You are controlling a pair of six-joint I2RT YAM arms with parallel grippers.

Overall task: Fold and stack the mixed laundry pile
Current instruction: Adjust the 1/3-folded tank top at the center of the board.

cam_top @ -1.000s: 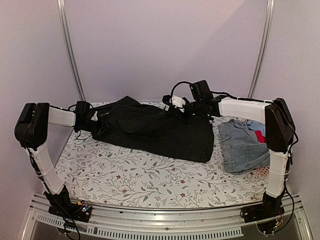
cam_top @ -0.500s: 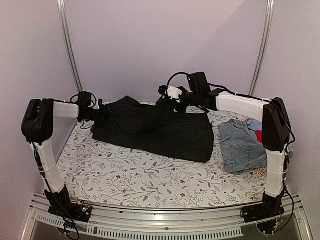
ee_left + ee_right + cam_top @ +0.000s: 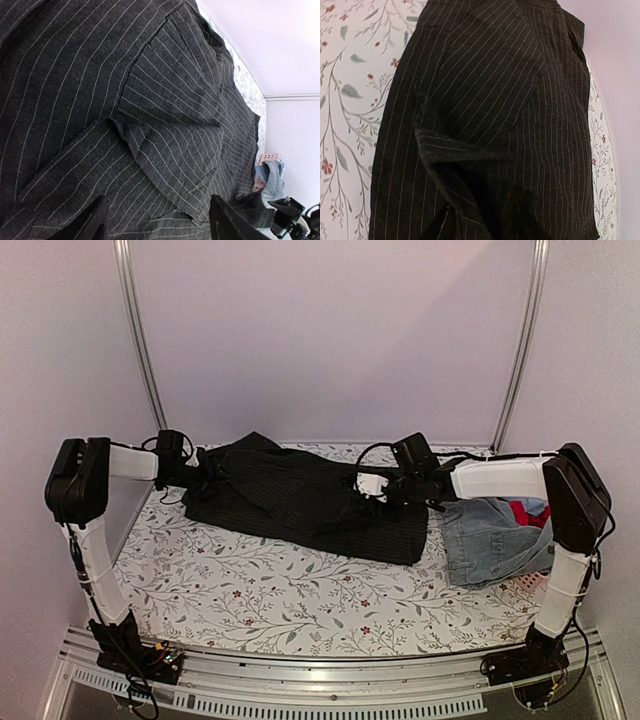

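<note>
The large black pinstriped shirt [image 3: 300, 502] of the laundry pile lies spread across the back middle of the table. My left gripper [image 3: 200, 472] sits at its left end, open. In the left wrist view its fingers [image 3: 92, 222] stand wide apart over rumpled striped cloth [image 3: 150, 100]. My right gripper [image 3: 372, 485] rests low on the shirt's right part. In the right wrist view a raised ridge of the shirt [image 3: 445, 150] runs toward the jaws, which are lost against the dark cloth. Faded denim [image 3: 490, 540] and a red garment [image 3: 522, 512] lie at the right.
The floral tablecloth [image 3: 280, 590] shows bare in front of the shirt. A pink slatted basket [image 3: 525, 585] peeks out under the denim at the right edge. Purple walls close in behind and on both sides.
My right gripper came down and forward from the shirt's back edge onto its right part, laying cloth over. The left gripper's jaws have widened at the shirt's left end.
</note>
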